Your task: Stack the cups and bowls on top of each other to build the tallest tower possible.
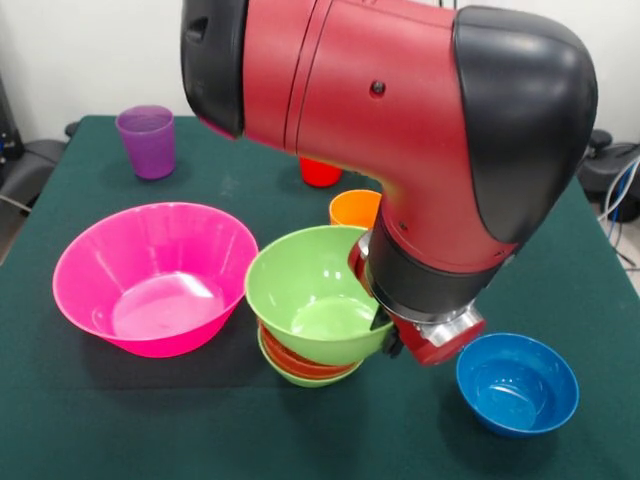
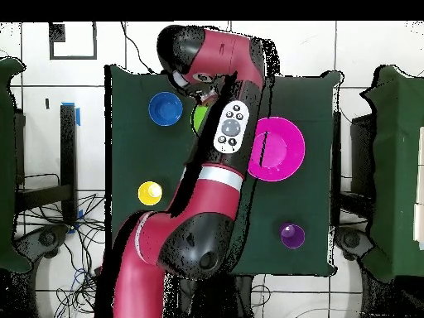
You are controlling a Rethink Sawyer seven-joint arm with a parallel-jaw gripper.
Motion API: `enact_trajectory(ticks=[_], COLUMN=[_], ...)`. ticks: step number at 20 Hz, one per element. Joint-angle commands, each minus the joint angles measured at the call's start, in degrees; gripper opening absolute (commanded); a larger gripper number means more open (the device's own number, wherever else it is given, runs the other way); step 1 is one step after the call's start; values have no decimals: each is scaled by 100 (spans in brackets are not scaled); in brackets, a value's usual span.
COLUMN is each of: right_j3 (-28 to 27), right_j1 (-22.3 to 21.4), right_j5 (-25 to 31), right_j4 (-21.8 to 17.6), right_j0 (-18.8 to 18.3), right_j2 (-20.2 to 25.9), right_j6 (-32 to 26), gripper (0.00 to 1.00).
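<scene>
The tower [image 1: 308, 330] stands mid-table: a large lime green bowl [image 1: 315, 290] sits on a red-orange bowl [image 1: 300, 362], which sits on a small green bowl [image 1: 300, 379]. The huge pink bowl [image 1: 150, 275] stands beside it and also shows in the overhead view [image 2: 277, 149]. The blue bowl [image 1: 517, 383] stands apart on the other side. My gripper [image 1: 384, 340] is at the large green bowl's rim, mostly hidden by the wrist. The purple cup [image 1: 147, 140], red cup [image 1: 320, 173] and orange cup [image 1: 355, 208] stand behind. The yellow cup [image 2: 150, 193] shows only from overhead. The light green cup is hidden.
The red and black arm [image 1: 400, 130] hangs over the middle of the green table [image 1: 120, 420] and covers much of it. In the overhead view the arm [image 2: 207, 190] hides most of the tower. Cables lie on the floor beside the table.
</scene>
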Motion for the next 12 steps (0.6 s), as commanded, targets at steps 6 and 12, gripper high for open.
enact_trajectory(ticks=[6, 12], right_j3=[-288, -130], right_j1=[273, 158], right_j5=[504, 647], right_j4=[334, 228], right_j0=[-167, -119], right_j2=[-101, -85], right_j6=[279, 68], gripper=[0, 0])
